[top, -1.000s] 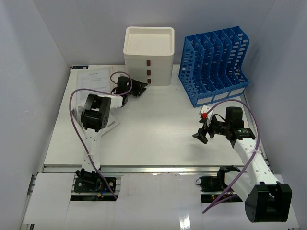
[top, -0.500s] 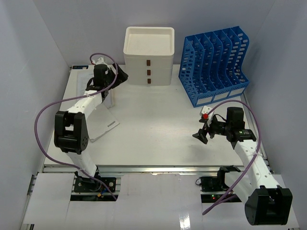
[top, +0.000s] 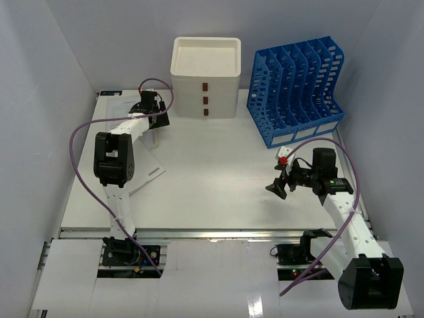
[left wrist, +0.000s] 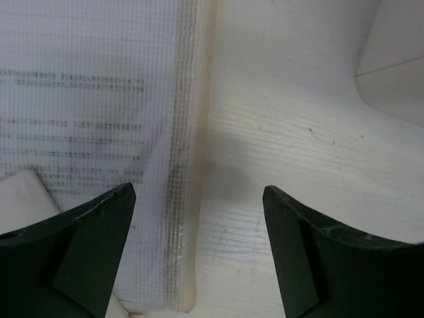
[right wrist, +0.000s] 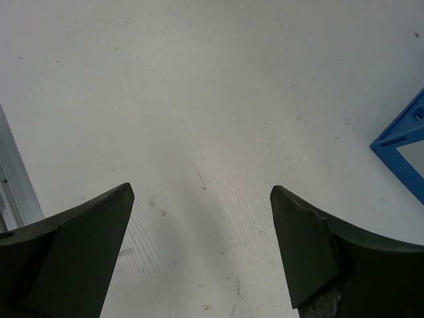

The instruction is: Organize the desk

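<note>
Left fingers (left wrist: 79,242) spread wide and empty, hanging over the long edge of a translucent mesh document pouch (left wrist: 99,119) with printed sheets inside. The pouch lies flat at the far-left corner of the tabletop (top: 212,172), which spans the whole work area under both arms.

Right fingers (right wrist: 73,252) also spread and empty, above bare tabletop near the blue file rack (top: 295,86).

Risks: the pouch edge sits flush, so closing may only scrape the surface or pinch the top mesh layer — sheets could slide out. Tip height above the surface is hard to judge. The cream drawer box (top: 205,73) is close on the right — a swing could clip it.
</note>
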Robot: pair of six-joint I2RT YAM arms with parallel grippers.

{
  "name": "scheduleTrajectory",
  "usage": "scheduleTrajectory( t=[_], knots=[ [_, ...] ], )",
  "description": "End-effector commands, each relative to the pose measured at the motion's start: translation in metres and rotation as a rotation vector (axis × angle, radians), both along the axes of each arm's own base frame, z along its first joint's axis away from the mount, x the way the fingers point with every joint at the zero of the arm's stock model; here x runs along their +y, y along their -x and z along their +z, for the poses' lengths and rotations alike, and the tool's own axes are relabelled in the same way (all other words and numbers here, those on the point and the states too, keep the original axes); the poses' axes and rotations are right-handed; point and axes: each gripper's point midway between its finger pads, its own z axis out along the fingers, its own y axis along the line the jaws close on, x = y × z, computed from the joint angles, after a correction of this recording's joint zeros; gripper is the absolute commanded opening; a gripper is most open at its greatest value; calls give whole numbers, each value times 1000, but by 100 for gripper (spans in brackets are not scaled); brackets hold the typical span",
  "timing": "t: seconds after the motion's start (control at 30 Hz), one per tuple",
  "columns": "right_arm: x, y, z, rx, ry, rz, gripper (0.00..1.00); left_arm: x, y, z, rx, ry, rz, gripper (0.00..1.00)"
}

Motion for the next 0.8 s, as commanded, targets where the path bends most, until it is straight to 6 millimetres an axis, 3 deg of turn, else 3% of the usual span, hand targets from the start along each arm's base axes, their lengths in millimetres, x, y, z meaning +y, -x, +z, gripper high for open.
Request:
scheduleTrajectory(
  t=[0.0,0.23,0.37,0.63,0.77],
  knots=[
    [2,-1,0,13,-17,11,90,14,-12,17,-22,-114,-8,83],
    [2,-3,-3,22,-14,11,90,17,-6,-13,41,-144,-20,54],
    [2,-2,-4,27,-15,11,90,17,0,-23,65,-141,-24,47],
    [4,1,-3,26,-25,21,90,4,5,-22,67,-73,-64,43],
    [8,5,-3,37,-48,53,90,-13,15,-28,102,15,-106,24]
  ],
)
